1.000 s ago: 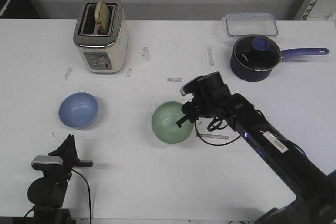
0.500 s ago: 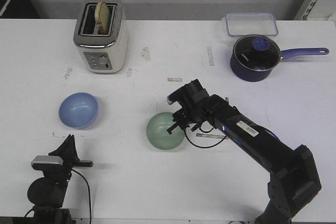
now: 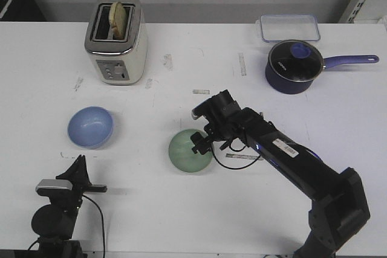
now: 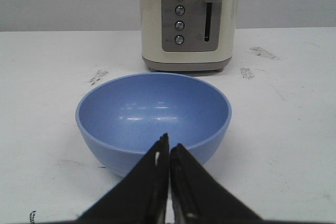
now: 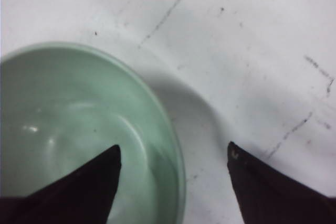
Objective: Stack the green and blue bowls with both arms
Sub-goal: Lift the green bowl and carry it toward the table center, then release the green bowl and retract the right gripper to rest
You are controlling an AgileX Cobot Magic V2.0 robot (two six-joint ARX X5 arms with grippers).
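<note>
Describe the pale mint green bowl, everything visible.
The pale mint green bowl is small, round, plain and matte, likely plastic or ceramic, empty, with faint glints inside. It sits on the white table near the middle, to the robot's right of the blue bowl and apart from it. The right gripper is open and straddles its rim, one finger inside, the other outside. Whether the fingers touch it cannot be told.

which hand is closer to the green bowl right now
Right. The right hand straddles the green bowl rim, jaws open. The left hand is shut, far off facing the blue bowl.
</note>
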